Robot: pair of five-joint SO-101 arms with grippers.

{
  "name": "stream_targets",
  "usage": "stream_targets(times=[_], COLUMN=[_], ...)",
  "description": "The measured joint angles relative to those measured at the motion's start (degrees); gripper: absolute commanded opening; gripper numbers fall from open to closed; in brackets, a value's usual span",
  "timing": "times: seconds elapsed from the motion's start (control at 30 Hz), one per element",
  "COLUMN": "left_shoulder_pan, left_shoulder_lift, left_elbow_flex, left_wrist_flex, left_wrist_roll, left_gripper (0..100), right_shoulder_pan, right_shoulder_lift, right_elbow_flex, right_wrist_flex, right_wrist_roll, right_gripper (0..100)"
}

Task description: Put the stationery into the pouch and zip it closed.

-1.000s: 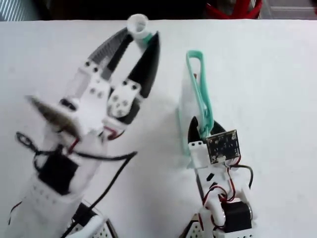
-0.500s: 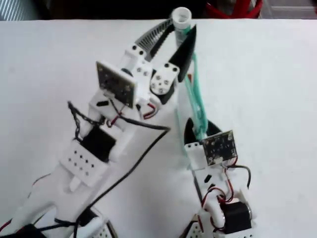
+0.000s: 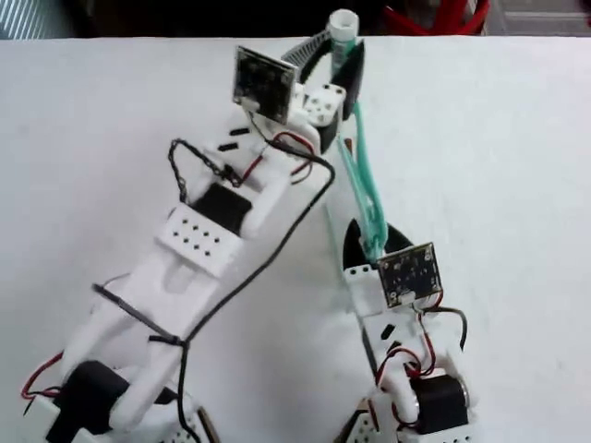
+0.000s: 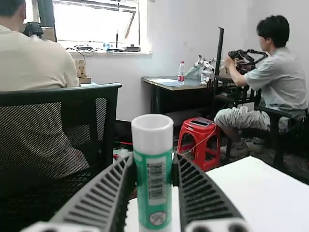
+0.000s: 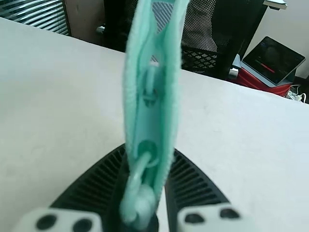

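A white-capped green glue stick (image 3: 343,35) stands upright between the fingers of my left gripper (image 3: 334,57), which is shut on it at the table's far edge, right at the far end of the pouch. The glue stick (image 4: 152,169) rises between the ribbed fingers (image 4: 109,193) in the left wrist view. The mint green pouch (image 3: 362,185) stands on edge, its zipper band up. My right gripper (image 3: 369,249) is shut on the pouch's near end. The pouch (image 5: 152,101) and its zipper pull show in the right wrist view.
The white table (image 3: 499,166) spreads out on both sides of the arms. The left arm (image 3: 194,249) lies diagonally across the left half. A red stool (image 3: 434,17) and dark chairs stand beyond the far edge.
My left arm has swung right and stretched toward the far edge, carrying the glue stick from left of the pouch to its far end. The pouch mouth has narrowed. The right arm stayed put.
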Motion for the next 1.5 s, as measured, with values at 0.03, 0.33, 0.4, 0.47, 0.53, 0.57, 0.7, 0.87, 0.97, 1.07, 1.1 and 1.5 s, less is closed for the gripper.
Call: stream_targets(times=[0.03, 0.33, 0.4, 0.47, 0.53, 0.57, 0.7, 0.87, 0.97, 1.07, 1.1, 1.5], left_shoulder_pan=[-0.62, -0.97, -0.7, -0.44, -0.09, 0.88, 4.04, 4.04, 4.04, 4.04, 3.87, 2.2], left_shoulder_lift=[-0.09, -6.86, -7.3, -7.74, -8.35, -8.79, -11.6, -13.71, -13.54, -13.01, -12.31, -2.73], left_elbow_flex=[-0.18, -0.62, -0.62, -0.62, -0.62, -0.62, -0.62, -0.62, -0.97, -2.02, -2.64, -6.86], left_wrist_flex=[0.09, 7.82, 8.18, 9.05, 11.43, 12.75, 17.14, 18.29, 18.64, 18.64, 18.64, 18.99], left_wrist_roll=[1.32, 2.55, 2.55, 2.55, 2.55, 2.9, 3.43, 3.52, 5.98, 8.18, 8.35, 8.88], left_gripper=[3, 3, 3, 3, 3, 3, 3, 3, 3, 3, 3, 3], right_shoulder_pan=[0.0, 0.0, 0.09, 0.09, 0.09, 0.09, 0.09, 0.09, 0.18, 0.44, 0.44, 0.44], right_shoulder_lift=[0.0, 0.0, 0.0, 0.0, 0.0, 0.0, 0.0, 0.0, 0.0, 0.0, 0.0, 0.0], right_elbow_flex=[0.0, 0.0, 0.0, 0.0, 0.0, 0.0, 0.0, 0.0, 0.0, 0.0, 0.0, 0.0], right_wrist_flex=[0.0, 0.0, 0.0, 0.0, 0.0, 0.0, 0.0, 0.0, 0.0, 0.0, 0.0, 0.0], right_wrist_roll=[0.0, 0.0, 0.0, 0.0, 0.0, 0.0, 0.0, 0.0, 0.0, 0.0, 0.0, 0.0], right_gripper=[1.9, 1.9, 1.9, 1.9, 1.9, 1.9, 1.9, 1.9, 1.9, 1.9, 1.9, 1.9])
